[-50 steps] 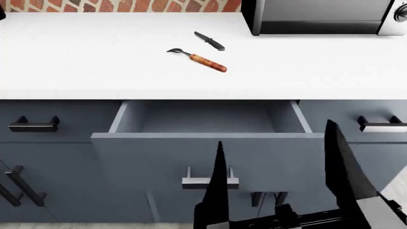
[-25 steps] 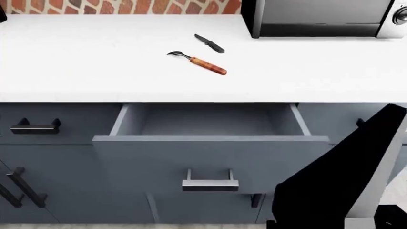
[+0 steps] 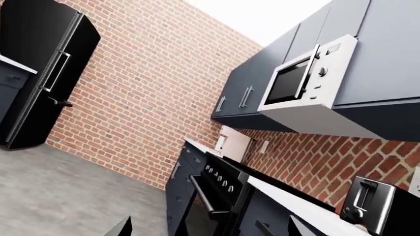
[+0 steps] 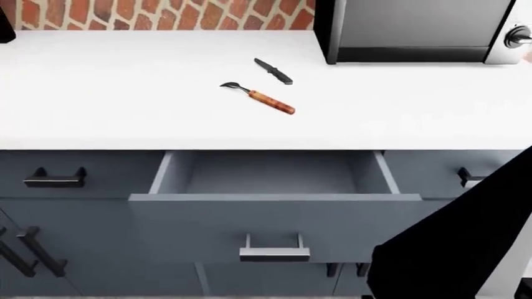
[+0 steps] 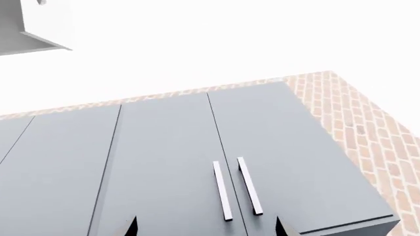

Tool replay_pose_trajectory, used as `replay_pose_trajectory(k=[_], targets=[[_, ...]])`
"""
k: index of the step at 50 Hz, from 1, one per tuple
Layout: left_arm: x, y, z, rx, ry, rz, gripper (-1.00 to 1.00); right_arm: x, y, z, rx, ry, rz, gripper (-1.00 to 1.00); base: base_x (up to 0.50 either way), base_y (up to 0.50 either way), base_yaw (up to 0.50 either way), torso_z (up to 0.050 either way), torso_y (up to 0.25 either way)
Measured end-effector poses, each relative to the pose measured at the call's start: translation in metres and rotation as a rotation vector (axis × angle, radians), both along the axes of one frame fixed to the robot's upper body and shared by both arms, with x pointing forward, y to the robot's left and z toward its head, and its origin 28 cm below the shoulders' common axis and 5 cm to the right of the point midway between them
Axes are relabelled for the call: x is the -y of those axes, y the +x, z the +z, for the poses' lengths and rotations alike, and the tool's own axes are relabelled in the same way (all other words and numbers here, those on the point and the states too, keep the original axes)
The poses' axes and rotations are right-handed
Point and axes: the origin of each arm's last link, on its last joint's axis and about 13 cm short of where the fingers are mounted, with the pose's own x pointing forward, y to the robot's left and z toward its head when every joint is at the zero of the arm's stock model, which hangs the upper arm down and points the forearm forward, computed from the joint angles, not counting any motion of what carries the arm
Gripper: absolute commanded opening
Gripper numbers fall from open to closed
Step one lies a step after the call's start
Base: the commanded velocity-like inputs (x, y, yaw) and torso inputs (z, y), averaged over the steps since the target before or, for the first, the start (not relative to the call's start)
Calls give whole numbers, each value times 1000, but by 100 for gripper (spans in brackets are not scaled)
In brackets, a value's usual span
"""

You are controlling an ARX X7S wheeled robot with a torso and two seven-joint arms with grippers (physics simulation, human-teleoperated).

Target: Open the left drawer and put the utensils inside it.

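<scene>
The left drawer (image 4: pixel 270 173) is pulled out below the white counter (image 4: pixel 124 106), its grey-blue box bare and its bar handle (image 4: pixel 275 252) facing me. The utensils lie on the counter behind it. The fork (image 4: pixel 259 98) has an orange-brown handle, and the dark knife (image 4: pixel 273 71) lies just beyond it. My right arm (image 4: pixel 461 243) is a black mass at the lower right, its gripper finger close to the head camera. In the right wrist view the right gripper (image 5: pixel 207 230) is open, aimed up at wall cabinets (image 5: pixel 196 162). The left gripper (image 3: pixel 210 231) is open too, holding nothing.
A microwave (image 4: pixel 415 28) stands at the counter's back right. Shut drawers flank the open one, with handles at the left (image 4: pixel 54 179) and right (image 4: pixel 468 177). The left wrist view shows a black fridge (image 3: pixel 39 73), an oven (image 3: pixel 210 196) and a toaster (image 3: pixel 371 201).
My right gripper, in front of the drawer a second ago, has moved right and closer to the head camera; a finger still shows at the lower right. The counter and drawer sit lower in the view.
</scene>
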Motion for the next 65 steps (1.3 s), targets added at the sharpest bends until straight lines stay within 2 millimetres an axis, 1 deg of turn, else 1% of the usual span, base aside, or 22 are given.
replay_pose_trajectory(k=[29,51,57,61,65], targets=[[0,-1,2,15,17,-7,100,2,0,0,-9,10,-33,100,0,0,0,50,0],[0,-2,3,17,30,-7,100,3,1,2,-30,51,-32,100,0,0,0,50,0],[1,-2,4,22,35,-7,100,8,0,10,-125,79,31,100,0,0,0,3,0],[1,-2,5,26,38,-8,100,14,1,23,-222,75,107,100,0,0,0,0,0],[2,-1,5,28,40,-11,100,20,5,38,-341,35,178,100,0,0,0,0,0]])
